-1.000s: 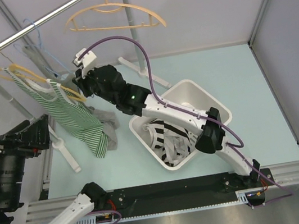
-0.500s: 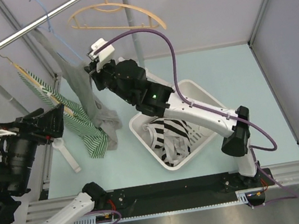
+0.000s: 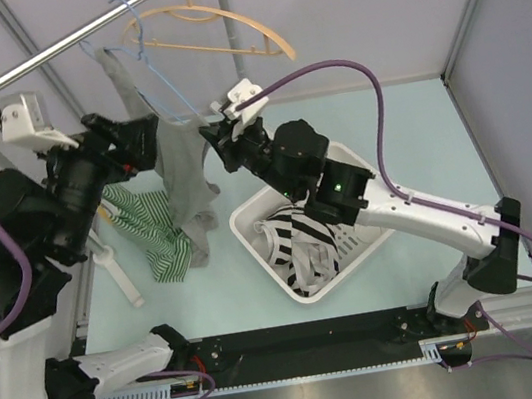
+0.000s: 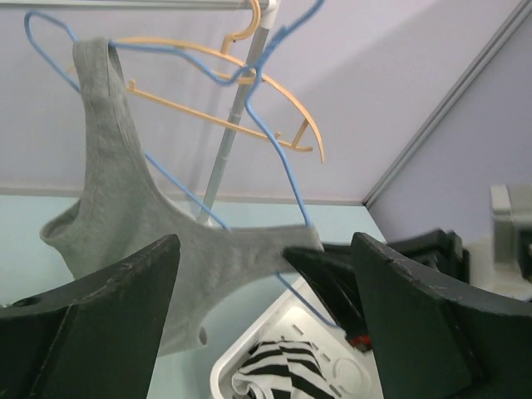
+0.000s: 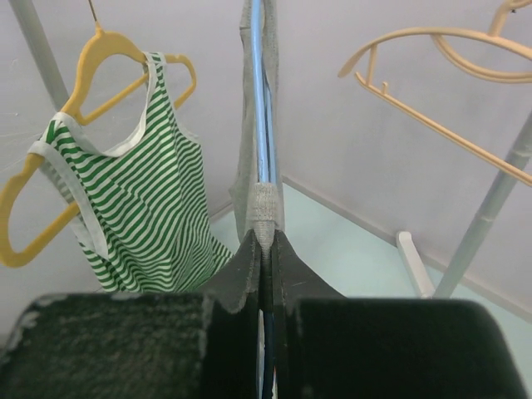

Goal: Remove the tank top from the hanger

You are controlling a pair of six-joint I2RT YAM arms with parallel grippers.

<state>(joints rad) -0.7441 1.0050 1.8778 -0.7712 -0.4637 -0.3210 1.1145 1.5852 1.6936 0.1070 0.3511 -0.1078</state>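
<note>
Right now the top [image 3: 174,163] hangs grey and stretched on the hanger [image 3: 148,61], a blue wire one, up by the rail [image 3: 69,43]. One strap loops over the wire's far shoulder. The opposite edge is drawn out sideways to the right gripper [image 5: 263,241], whose fingers are pressed together on a fold of the cloth. The blue wire runs straight down toward that pinch, and I cannot tell whether it is caught in there too.

The left gripper [image 4: 262,249] faces the top from the other side with its jaws spread wide and nothing between them (the cloth is near but not touched).

A tan hanger [image 3: 207,16] hangs just behind the blue one. A striped top [image 3: 151,243] on its own yellow hanger is to the left, and a bin [image 3: 361,159] of clothes sits below the right arm.

The main risks, as I judge them:
- If the wire is in the pinch, a pull would drag the hanger along or off the rail rather than free the top.
- The looped strap could bind on the wire's shoulder and stretch.
- The left jaws could close on wire instead of cloth.
- The blue hook could tangle with the tan hanger.
</note>
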